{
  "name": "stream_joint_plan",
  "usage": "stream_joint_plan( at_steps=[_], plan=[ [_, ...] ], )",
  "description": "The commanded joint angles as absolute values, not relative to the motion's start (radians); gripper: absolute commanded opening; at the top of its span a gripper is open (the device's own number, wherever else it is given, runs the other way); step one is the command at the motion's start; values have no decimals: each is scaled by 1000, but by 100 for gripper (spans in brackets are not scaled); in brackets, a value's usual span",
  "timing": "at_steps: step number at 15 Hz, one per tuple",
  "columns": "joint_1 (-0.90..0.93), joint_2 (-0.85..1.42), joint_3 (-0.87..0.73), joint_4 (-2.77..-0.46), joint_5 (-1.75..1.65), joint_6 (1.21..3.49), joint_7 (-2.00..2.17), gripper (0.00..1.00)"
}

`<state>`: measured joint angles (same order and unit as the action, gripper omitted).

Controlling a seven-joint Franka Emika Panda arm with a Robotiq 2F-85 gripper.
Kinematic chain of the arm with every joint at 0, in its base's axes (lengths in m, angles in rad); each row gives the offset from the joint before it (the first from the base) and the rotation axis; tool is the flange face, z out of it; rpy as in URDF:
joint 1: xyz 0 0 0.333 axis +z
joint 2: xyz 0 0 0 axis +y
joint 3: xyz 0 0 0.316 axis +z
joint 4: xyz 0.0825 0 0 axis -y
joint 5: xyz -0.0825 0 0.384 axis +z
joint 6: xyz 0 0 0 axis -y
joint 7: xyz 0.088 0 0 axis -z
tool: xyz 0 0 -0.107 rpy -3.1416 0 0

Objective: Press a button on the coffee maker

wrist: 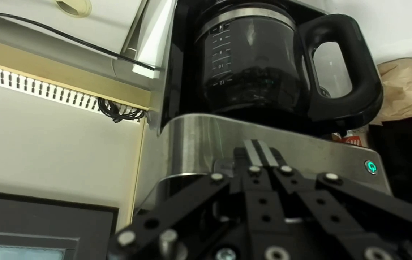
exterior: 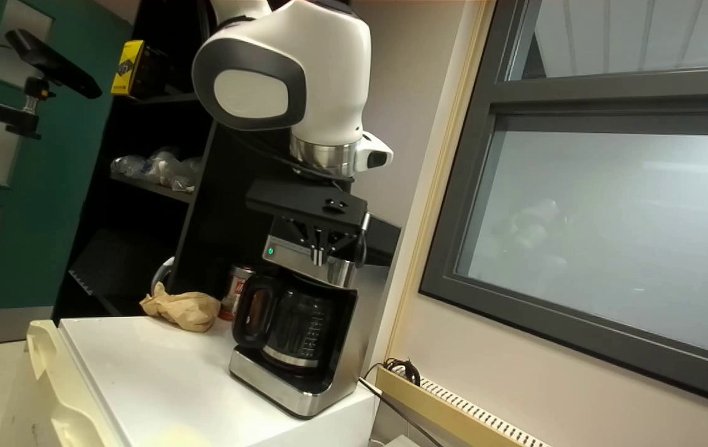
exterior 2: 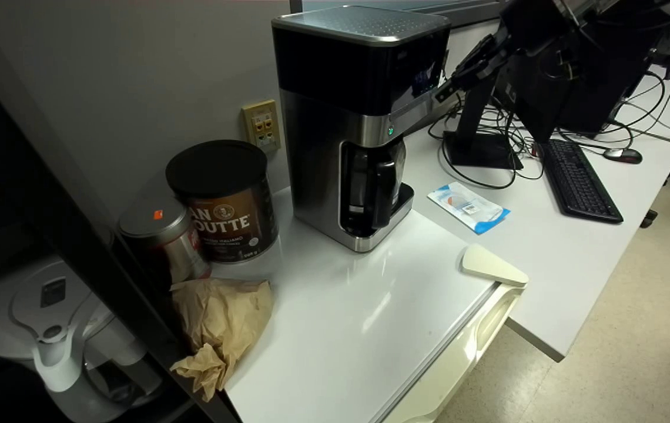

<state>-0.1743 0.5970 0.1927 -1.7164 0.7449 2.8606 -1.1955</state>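
Observation:
The coffee maker [exterior: 369, 323] is black and silver and stands upright on a white top; it also shows in an exterior view [exterior 2: 320, 153] and the wrist view [wrist: 198, 141]. Its glass carafe [wrist: 253, 61] with black handle sits inside. A round power button [wrist: 371, 167] glows green at one end of the silver front strip; it also shows in both exterior views [exterior: 271, 251] [exterior 2: 391, 130]. My gripper [wrist: 261, 152] is shut and empty, its fingertips at the strip, well to the side of the green button [exterior: 318, 256] [exterior 2: 442, 94]. I cannot tell whether they touch. The fingers hide part of the strip.
A crumpled paper bag [exterior 2: 223, 329], a small can [exterior 2: 164, 235] and a large coffee tin [exterior 2: 229, 205] stand beside the machine. A monitor stand [exterior 2: 476, 129], cables, a keyboard [exterior 2: 582, 176] and a pouch [exterior 2: 469, 205] are on the adjoining desk. A wall and window [exterior: 602, 236] are close by.

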Motion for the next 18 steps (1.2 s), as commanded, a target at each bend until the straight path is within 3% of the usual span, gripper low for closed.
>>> stream_joint_plan(
  at_steps=[1, 6, 18],
  plan=[
    [-210, 634, 253, -1667, 780, 2889, -1277, 1],
    [-270, 601, 306, -1720, 799, 2882, -1329, 1],
    [-240, 433, 260, -2090, 752, 2923, -1290, 0]
  ],
)
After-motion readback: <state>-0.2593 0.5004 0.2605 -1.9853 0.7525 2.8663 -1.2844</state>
